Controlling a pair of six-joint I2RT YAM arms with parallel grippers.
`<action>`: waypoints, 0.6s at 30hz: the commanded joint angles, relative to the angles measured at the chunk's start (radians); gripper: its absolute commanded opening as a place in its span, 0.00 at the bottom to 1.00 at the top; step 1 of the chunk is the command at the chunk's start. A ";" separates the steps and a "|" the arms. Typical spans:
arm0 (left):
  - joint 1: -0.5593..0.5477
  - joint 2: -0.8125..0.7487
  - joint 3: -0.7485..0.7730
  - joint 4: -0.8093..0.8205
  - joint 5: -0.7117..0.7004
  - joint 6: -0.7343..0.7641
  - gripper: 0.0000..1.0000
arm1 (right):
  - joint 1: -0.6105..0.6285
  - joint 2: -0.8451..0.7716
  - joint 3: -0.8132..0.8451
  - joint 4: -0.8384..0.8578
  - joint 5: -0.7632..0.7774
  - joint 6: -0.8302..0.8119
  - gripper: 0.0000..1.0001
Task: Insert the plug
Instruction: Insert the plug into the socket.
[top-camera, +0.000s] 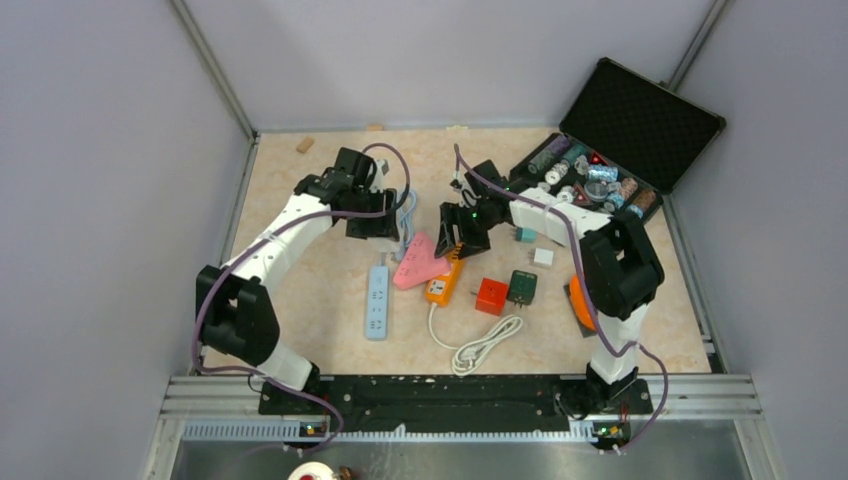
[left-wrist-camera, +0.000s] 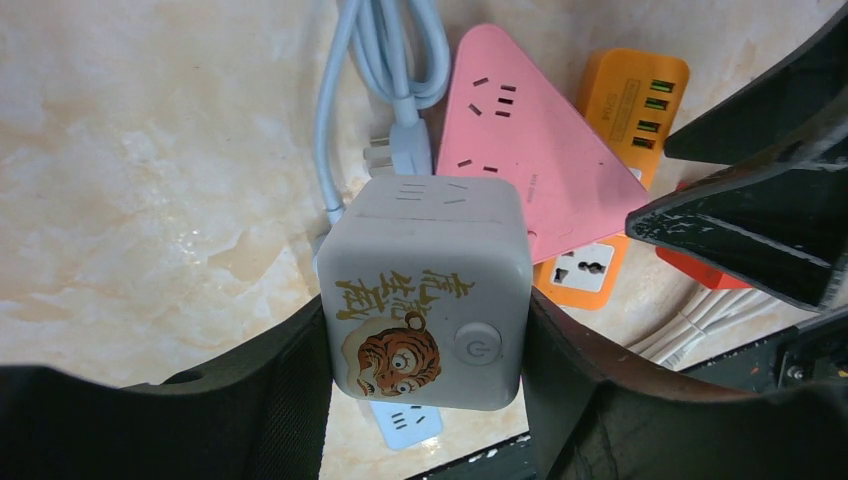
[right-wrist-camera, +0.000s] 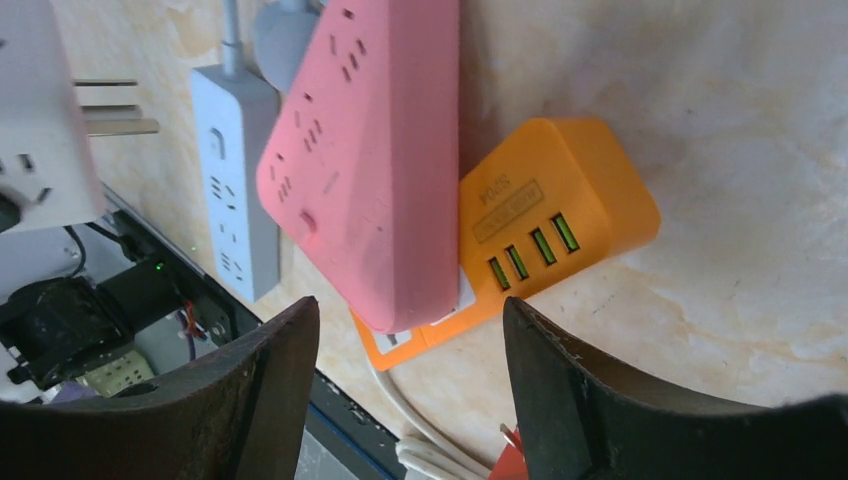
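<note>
Alignment is the thing to get right on this step, as I judge it. My left gripper (left-wrist-camera: 428, 325) is clamped on the sides of the grey cube plug (left-wrist-camera: 425, 250), and its prongs (right-wrist-camera: 115, 105) need squaring to one set of slots on the pink triangular strip (right-wrist-camera: 370, 150) before I push. The push should go straight along the prongs, slowly, with no twist. That strip lies loose on the table (left-wrist-camera: 130, 180), partly over the orange strip (right-wrist-camera: 560, 200), so I would have the right gripper (right-wrist-camera: 408, 318) steady it. It hangs just above the strip's narrow end, jaws apart and nothing in them. The cube is off the table, beside the pink strip but apart from it, over the pale blue strip (right-wrist-camera: 235, 190), with its prongs not yet at any slot.
</note>
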 joint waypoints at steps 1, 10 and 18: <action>0.001 0.013 0.038 0.059 0.093 0.004 0.00 | 0.007 0.024 -0.031 -0.042 0.025 -0.012 0.66; -0.023 0.032 0.040 0.059 0.161 0.023 0.00 | 0.006 0.058 -0.098 -0.073 0.092 -0.037 0.60; -0.026 0.033 0.038 0.050 0.142 0.030 0.00 | 0.006 -0.017 -0.046 -0.086 0.016 -0.090 0.65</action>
